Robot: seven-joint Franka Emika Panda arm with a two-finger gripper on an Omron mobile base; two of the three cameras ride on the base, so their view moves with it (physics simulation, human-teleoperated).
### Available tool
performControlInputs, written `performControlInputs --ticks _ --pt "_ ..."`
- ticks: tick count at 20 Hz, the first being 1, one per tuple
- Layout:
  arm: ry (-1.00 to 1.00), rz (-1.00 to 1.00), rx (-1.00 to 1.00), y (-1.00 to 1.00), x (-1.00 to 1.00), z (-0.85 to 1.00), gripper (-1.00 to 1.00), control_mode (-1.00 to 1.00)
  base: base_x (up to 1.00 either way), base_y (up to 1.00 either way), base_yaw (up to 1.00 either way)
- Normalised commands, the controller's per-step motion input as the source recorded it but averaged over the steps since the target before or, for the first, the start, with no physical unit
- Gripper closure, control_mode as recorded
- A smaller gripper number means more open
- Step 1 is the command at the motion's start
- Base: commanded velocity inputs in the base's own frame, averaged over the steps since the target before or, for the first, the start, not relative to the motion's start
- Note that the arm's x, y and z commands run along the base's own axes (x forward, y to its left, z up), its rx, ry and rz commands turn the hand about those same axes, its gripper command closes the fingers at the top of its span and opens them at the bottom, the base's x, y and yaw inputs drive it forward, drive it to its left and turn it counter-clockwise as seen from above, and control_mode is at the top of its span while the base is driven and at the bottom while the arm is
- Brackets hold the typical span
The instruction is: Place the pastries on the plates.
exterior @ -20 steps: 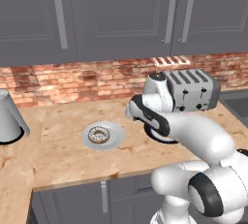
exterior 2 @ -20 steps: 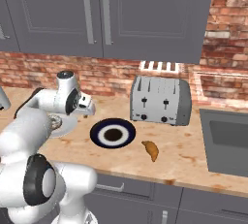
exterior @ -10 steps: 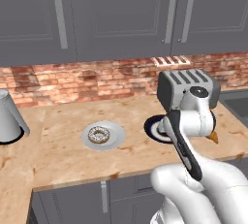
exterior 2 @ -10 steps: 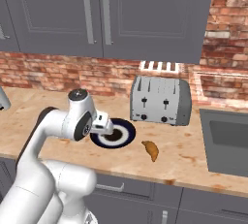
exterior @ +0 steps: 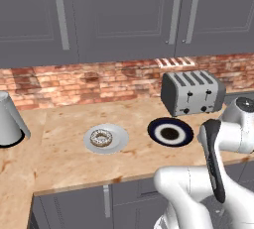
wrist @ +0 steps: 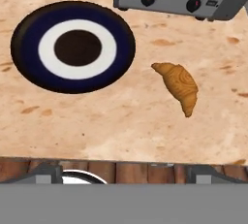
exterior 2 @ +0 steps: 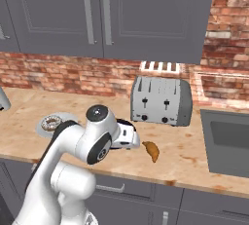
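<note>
Doughnut (exterior: 102, 137): iced ring lying in the middle of the light grey plate (exterior: 118, 143) on the bench (exterior: 59, 158), seen in the left base view; in the right base view the same pair sits at the arm's 9 o'clock, only the plate's near right edge hidden by the white arm.
Croissant (wrist: 179, 86): bare on the bench, on no plate; the hand view puts it at about 3 o'clock of the navy-rimmed plate (wrist: 29, 68), close beside it but apart.
Croissant, right base view: lies just off the tip of the white hand, toward 4 o'clock of it, in front of the toaster (exterior 2: 160, 101).
Navy-rimmed plate: nothing on it; in the left base view it lies at 3 o'clock of the grey plate, just in front of the toaster.
End effector (wrist: 123, 172): released, jaws spread wide, gripping nothing; the hand view looks down on croissant and navy plate together, with the toaster's front at 12 o'clock.
Kettle (exterior: 10, 119): at the far 9 o'clock edge of the left base view, well apart from the plates.
Sink (exterior 2: 228, 141): at 3 o'clock in the right base view.
Change from a second ago: the hand has swung from beside the grey plate across toward the croissant; the doughnut stays on its plate and the croissant has not moved.
</note>
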Motion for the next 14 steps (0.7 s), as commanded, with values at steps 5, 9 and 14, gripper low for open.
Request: performControlInputs --ticks 5,9,14 --pt "-0.05 0.0 -0.11 -1.0 -0.01 0.22 -1.0 -1.0 0.0 0.0 0.0" --pt "-0.01 0.07 0.0 -0.55 0.08 0.09 -1.0 -1.0 0.0 0.0 0.0" --pt "0.0 0.01 -0.06 0.0 0.26 -0.03 -1.0 -1.0 0.0 0.0 0.0"
